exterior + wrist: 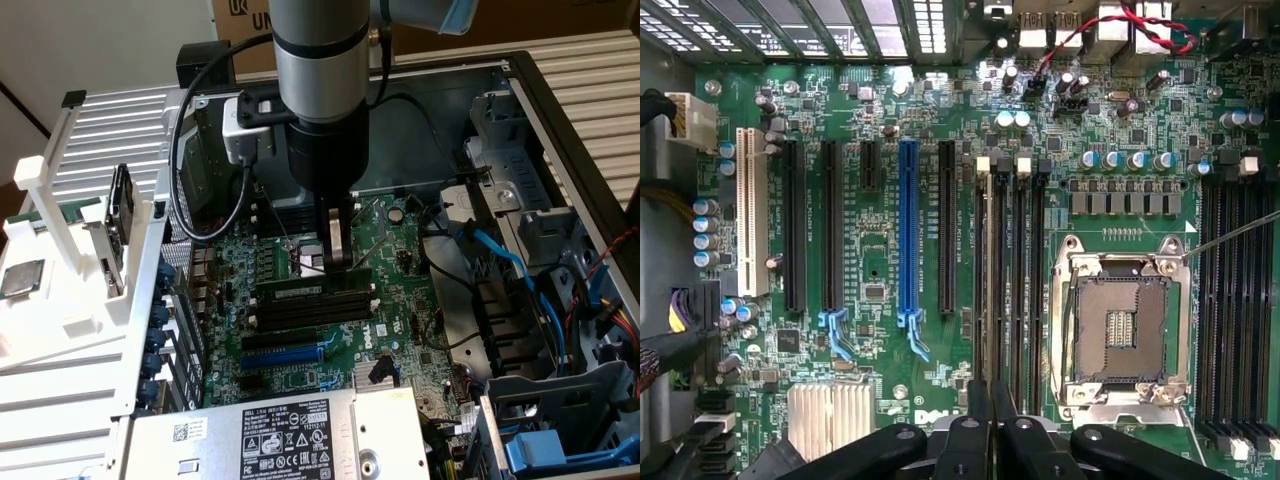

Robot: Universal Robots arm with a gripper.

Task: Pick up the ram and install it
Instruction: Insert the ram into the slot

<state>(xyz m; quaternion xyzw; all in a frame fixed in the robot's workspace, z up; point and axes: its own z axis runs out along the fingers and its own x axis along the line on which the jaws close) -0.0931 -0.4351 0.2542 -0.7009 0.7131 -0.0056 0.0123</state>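
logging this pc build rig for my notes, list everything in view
ram: one, green with pale label, along the black memory slots, under the end effector
motherboard: one, green, inside the open case
processor socket: one, silver frame, empty, between memory slot banks
blue slot: one, blue, among black expansion slots
white slot: one, white, at the end of that slot row
heatsink: one, silver, finned, on the board
processor chip: one, silver-topped, on the white rack, exterior view's left
blue cables: several, exterior view's right
end effector: one, black, over the ram
arm: one, grey
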